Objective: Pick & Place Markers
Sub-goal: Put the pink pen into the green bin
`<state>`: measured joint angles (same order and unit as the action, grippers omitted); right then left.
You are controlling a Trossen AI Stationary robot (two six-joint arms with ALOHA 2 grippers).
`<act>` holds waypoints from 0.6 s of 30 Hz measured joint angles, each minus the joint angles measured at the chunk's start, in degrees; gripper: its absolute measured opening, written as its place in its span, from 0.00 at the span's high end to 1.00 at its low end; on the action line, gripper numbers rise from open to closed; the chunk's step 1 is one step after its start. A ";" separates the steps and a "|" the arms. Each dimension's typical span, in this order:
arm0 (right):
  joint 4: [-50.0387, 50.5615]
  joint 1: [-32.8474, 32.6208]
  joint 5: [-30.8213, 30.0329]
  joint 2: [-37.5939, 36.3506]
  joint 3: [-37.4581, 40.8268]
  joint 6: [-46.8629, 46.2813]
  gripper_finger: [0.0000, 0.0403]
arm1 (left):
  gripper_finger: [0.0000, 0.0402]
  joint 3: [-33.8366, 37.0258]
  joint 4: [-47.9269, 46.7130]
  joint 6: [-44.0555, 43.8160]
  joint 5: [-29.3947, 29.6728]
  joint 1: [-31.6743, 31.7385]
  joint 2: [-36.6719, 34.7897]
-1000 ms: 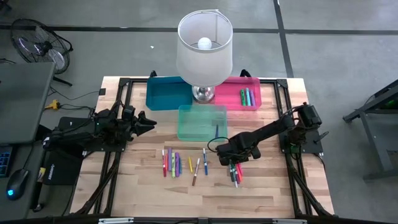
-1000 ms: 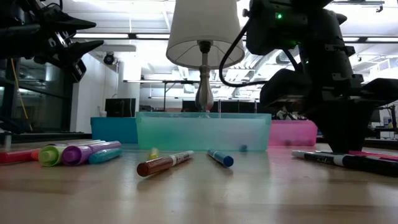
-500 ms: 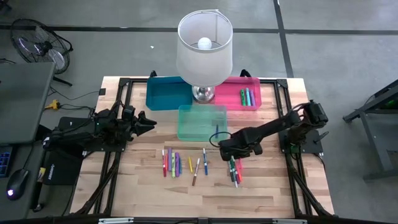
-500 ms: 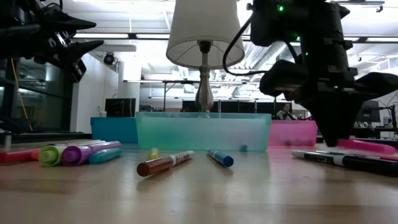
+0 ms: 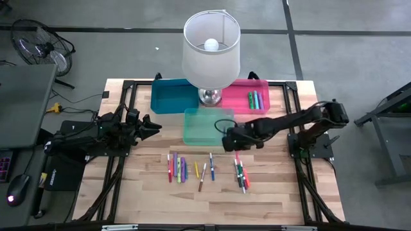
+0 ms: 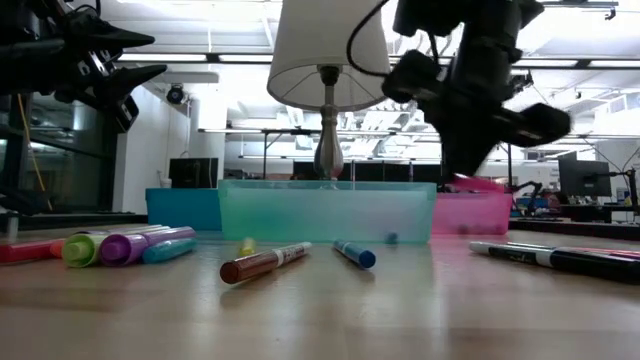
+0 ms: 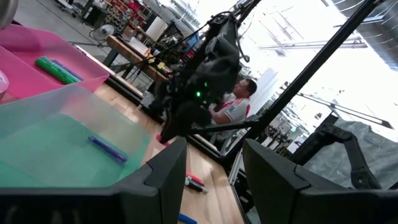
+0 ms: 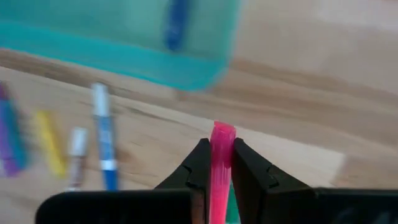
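a white-shaded lamp (image 5: 211, 51) stands at the back of the wooden table (image 5: 276, 192), its chrome base between a blue bin (image 5: 172, 96) and a pink bin (image 5: 244, 96). a clear green bin (image 5: 207, 126) sits just in front of the base. off the table's left side there's a floor fan (image 5: 40, 48), a grey desk (image 5: 22, 109) and a computer mouse (image 5: 19, 188). a person (image 7: 233, 109) in white and red sits in the room beyond.

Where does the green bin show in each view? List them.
High view: green bin centre, below the lamp.
Low view: bin mid-picture.
Left wrist view: bin lower left.
Right wrist view: bin along the top.
Landmark: right gripper, shut on a pink marker, beside it.
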<state>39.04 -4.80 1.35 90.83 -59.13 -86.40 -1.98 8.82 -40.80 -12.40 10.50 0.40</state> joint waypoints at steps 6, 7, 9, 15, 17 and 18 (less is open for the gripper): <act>-2.15 3.84 -0.35 -0.53 -3.26 5.92 0.92 | 0.61 0.00 -0.02 0.00 0.02 -0.01 0.00; -2.13 4.49 -0.89 -0.56 -4.18 7.00 0.92 | 0.61 0.00 -0.02 -0.01 0.01 -0.01 0.00; -2.07 5.72 -2.19 -0.57 -6.05 8.95 0.92 | 0.61 0.00 -0.02 -0.01 0.02 0.00 0.01; -0.59 9.83 -4.14 0.36 -10.24 14.70 0.91 | 0.61 0.00 -0.02 -0.01 0.00 -0.02 0.01; -0.37 10.90 -5.15 1.57 -10.91 16.09 0.91 | 0.61 0.00 0.00 0.00 0.00 0.00 0.01; -0.30 11.41 -5.33 2.28 -11.14 16.55 0.91 | 0.61 0.00 -0.01 -0.01 0.00 0.00 0.00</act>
<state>38.74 6.61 -3.99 93.11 -70.28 -69.85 -1.98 8.81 -40.81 -12.40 10.50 0.40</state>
